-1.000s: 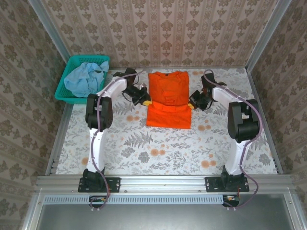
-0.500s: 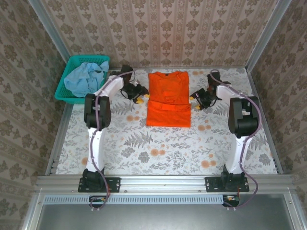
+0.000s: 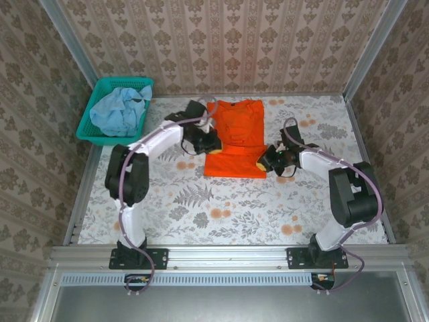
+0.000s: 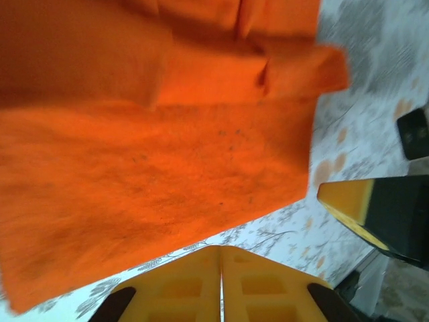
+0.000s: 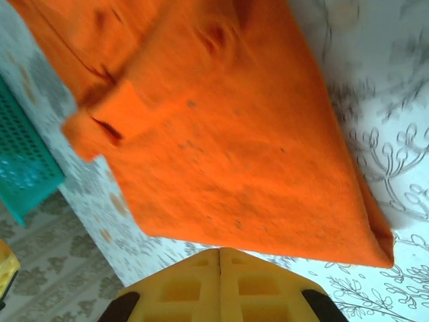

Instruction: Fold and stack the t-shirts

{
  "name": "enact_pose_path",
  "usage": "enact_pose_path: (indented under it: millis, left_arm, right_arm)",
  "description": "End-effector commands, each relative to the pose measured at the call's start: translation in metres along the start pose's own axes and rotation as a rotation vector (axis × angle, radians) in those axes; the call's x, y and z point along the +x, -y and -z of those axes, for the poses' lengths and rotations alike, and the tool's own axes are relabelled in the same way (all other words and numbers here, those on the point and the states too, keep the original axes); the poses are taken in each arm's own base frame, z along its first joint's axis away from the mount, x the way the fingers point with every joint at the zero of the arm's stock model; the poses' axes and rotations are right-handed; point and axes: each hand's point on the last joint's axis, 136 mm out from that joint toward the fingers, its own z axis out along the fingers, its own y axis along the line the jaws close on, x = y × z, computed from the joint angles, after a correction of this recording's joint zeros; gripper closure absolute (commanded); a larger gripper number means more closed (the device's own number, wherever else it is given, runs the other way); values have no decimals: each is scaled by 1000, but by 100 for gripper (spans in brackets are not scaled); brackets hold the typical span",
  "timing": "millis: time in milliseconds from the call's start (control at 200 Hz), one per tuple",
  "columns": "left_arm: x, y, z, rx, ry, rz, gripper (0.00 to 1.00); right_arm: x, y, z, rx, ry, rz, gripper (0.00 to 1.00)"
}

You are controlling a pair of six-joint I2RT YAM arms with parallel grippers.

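Note:
The orange t-shirt [image 3: 234, 134] lies flat in the middle of the table, its sides folded in and a lower panel across its near half. It spreads across the left wrist view [image 4: 154, 147] and the right wrist view [image 5: 228, 134]. My left gripper [image 3: 210, 143] is at the shirt's left edge, shut and holding nothing [image 4: 221, 249], just short of the hem. My right gripper [image 3: 263, 162] is at the near right corner, likewise shut on nothing [image 5: 220, 251]. The pale blue t-shirt [image 3: 119, 111] lies crumpled in the teal basket [image 3: 90, 129].
The basket stands at the back left corner, its mesh also in the right wrist view [image 5: 27, 168]. Patterned walls and metal rails close in the table on three sides. The floral tabletop [image 3: 228, 208] lies bare in front of the shirt.
Both grippers have swung in from the shirt's sides: the left onto its left edge, the right down to its near right corner. The shirt has not visibly shifted.

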Motion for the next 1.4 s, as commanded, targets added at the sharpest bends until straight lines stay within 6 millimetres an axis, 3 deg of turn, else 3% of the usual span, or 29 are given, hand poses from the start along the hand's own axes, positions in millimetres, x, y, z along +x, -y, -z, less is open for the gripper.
enact_pose_path:
  millis: [0,150,345,570,700,770,905,1035,1190,1395]
  left_arm:
    - [4,-26,-27,-41,-33,-13,92]
    - [25,-67,-49,-128,-74,4,93]
    - [88,-100,-54,-165,-162,35,92]
    - [165,-118,-18,-199,-244,39,89]
    - [200,-116,3,-166,-275,30,83]
    - [211,-112,12,-145,-290,24,81]
    - [210,-100,26,-119,-272,19,78]
    - [183,-78,39,-100,-196,-7,73]
    - [147,-76,40,-82,-123,48,73]
    - [121,-89,30,-115,-122,91,72]
  right_arm:
    - [-5,-3,-19,-29,14,10,99]
    - [4,34,-41,71,-25,2,100]
    - [43,74,-41,148,-70,16,100]
    - [101,104,-16,237,-77,87,100]
    - [132,108,-5,274,-89,130,96]
    - [141,98,5,256,-70,152,93]
    - [137,83,20,226,-3,173,87]
    - [126,62,23,209,14,253,85]
    - [113,50,6,247,-44,318,85]
    - [95,37,-14,275,-83,344,85]
